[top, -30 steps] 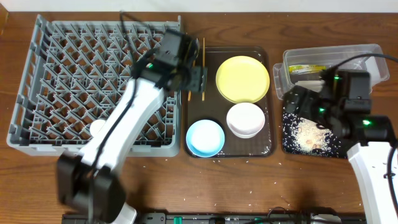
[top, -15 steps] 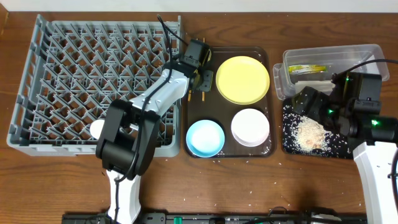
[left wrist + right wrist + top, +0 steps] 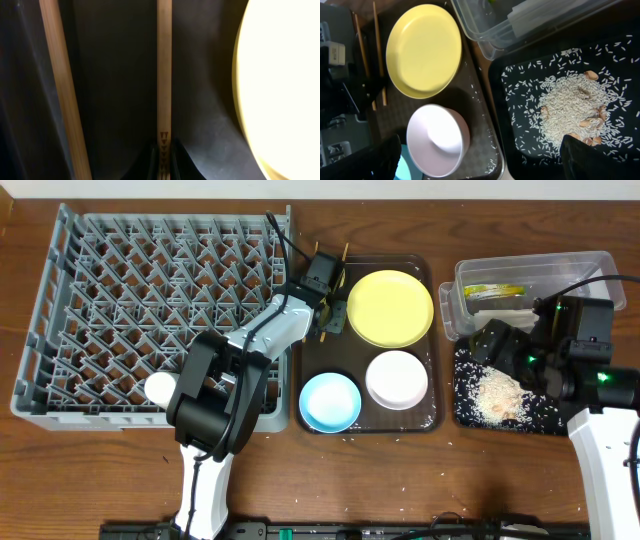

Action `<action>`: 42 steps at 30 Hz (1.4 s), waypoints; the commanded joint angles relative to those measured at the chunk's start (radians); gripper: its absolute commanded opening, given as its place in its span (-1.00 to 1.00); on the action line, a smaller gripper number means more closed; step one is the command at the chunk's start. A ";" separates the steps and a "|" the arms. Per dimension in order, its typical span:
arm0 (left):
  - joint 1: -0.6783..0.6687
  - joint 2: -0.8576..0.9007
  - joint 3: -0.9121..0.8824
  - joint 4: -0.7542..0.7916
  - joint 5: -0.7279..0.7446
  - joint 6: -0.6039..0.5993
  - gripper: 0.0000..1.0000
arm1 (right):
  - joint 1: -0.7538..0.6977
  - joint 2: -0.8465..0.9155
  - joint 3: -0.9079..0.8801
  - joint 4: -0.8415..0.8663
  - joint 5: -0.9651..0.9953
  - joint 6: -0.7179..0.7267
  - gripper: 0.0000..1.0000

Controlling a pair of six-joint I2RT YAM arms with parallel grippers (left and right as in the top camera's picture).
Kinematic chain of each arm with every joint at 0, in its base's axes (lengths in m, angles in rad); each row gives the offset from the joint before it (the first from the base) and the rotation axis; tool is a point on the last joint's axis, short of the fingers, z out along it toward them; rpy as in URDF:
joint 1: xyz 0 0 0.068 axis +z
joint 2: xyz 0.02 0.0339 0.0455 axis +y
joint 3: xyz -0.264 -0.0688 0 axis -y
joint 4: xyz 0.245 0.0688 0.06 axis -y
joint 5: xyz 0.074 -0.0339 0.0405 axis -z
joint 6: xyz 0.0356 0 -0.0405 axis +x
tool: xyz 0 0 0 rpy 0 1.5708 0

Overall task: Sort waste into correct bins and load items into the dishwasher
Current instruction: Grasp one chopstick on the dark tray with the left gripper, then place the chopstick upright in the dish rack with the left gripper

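Observation:
My left gripper (image 3: 164, 162) is shut on a wooden chopstick (image 3: 164, 75) at the left side of the brown serving tray (image 3: 115, 75). Seen from overhead, this gripper (image 3: 330, 308) sits between the grey dishwasher rack (image 3: 150, 310) and the yellow plate (image 3: 390, 307). The other chopstick (image 3: 62, 85) lies loose beside the held one. A white bowl (image 3: 397, 379) and a blue bowl (image 3: 330, 401) stand on the tray. A small white cup (image 3: 160, 388) rests in the rack. My right gripper (image 3: 480, 145) is open and empty, above the black bin (image 3: 470, 415).
The clear tub (image 3: 530, 280) at the back right holds the snack wrapper (image 3: 495, 290) and white paper. Rice crumbs (image 3: 570, 105) are piled in the black bin, and a few grains lie scattered on the serving tray and the table in front.
My left gripper reached to the tray's left side and closed on a chopstick. The right arm barely moved and stayed open.

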 commanded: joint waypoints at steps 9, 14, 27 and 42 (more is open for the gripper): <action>0.014 -0.284 0.076 -0.235 -0.029 -0.050 -0.85 | -0.007 0.000 0.000 -0.001 -0.004 0.015 0.99; 0.074 -0.386 0.075 -0.386 -0.126 -0.055 -0.85 | -0.007 0.000 0.000 -0.001 -0.004 0.015 0.99; 0.167 -0.226 0.042 -0.387 -0.124 -0.055 -0.84 | -0.007 0.000 0.000 -0.001 -0.004 0.015 0.99; 0.010 -0.360 0.051 -0.230 0.021 0.068 0.05 | -0.007 0.000 0.000 -0.001 -0.005 0.015 0.98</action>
